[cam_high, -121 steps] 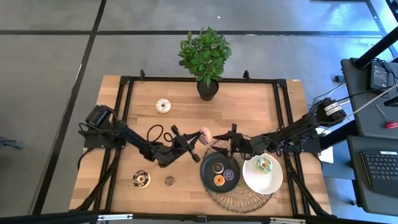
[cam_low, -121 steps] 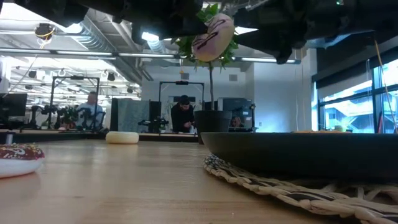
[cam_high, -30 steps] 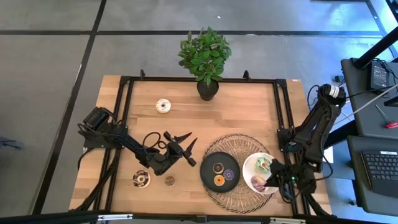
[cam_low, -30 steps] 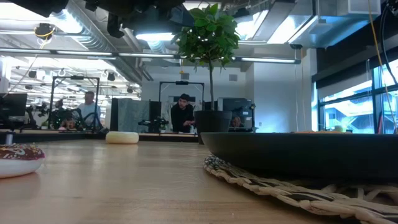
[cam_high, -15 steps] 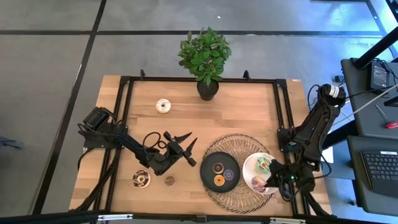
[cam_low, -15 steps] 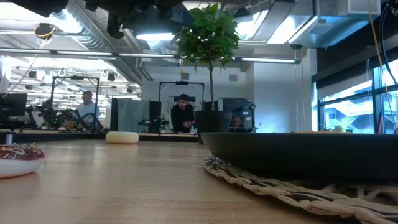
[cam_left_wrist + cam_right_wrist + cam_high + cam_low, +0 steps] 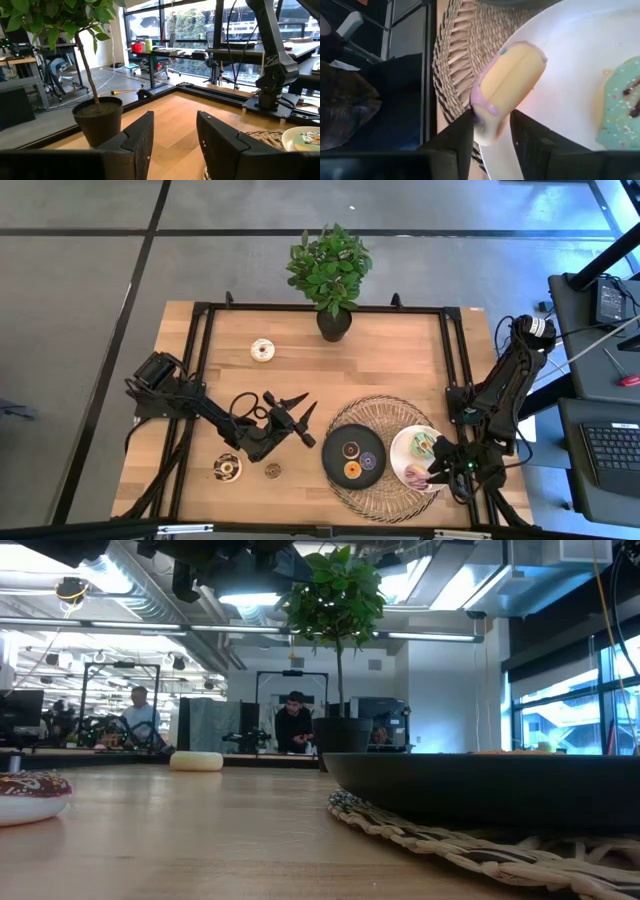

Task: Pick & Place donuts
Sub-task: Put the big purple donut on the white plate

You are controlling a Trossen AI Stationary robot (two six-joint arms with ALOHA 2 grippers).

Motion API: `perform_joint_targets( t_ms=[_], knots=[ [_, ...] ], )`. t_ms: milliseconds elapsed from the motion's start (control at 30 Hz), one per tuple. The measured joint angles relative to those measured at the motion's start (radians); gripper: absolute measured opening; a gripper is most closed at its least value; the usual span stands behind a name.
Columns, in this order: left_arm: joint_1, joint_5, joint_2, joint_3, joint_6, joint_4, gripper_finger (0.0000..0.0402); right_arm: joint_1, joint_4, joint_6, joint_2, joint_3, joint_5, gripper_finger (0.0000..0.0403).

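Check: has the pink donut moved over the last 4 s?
Yes. It went from above the table centre, near the woven mat's far-left edge, to the white plate, where the right tool pinches the pink donut.

A potted plant (image 7: 330, 278) stands at the table's (image 7: 400, 360) 12 o'clock edge, its dark pot (image 7: 98, 118) upright on the wood. Toward 5 o'clock lies a round woven mat (image 7: 375, 412), with a black plate (image 7: 336, 465) on its 9 o'clock side and a white plate (image 7: 400, 457) on its 3 o'clock side, the two just beside each other. Beyond the far edge, people (image 7: 294, 724) sit at desks in the room. Off the table at 3 o'clock is a keyboard (image 7: 610, 455) on a dark stand.
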Motion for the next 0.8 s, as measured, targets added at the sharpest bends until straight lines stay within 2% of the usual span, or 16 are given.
perform_joint_targets(
  t_ms=[167, 367, 667, 800],
  knots=[
    [0.000, 0.000, 0.000, 0.000, 0.000, 0.000, 0.0148, 0.000, -0.002, 0.010, 0.000, 0.000, -0.011, 0.0135],
    [0.000, 0.000, 0.000, 0.000, 0.000, 0.000, 0.0144, 0.000, -0.065, 0.104, -0.001, 0.001, -0.053, 0.0130],
    [0.000, 0.000, 0.000, 0.000, 0.000, -0.003, 0.0147, 0.000, -0.089, 0.107, -0.009, 0.001, -0.059, 0.0130],
    [0.000, 0.000, 0.000, 0.000, 0.000, -0.010, 0.0144, 0.000, -0.252, 0.172, -0.023, 0.053, -0.067, 0.0130]
  ],
)
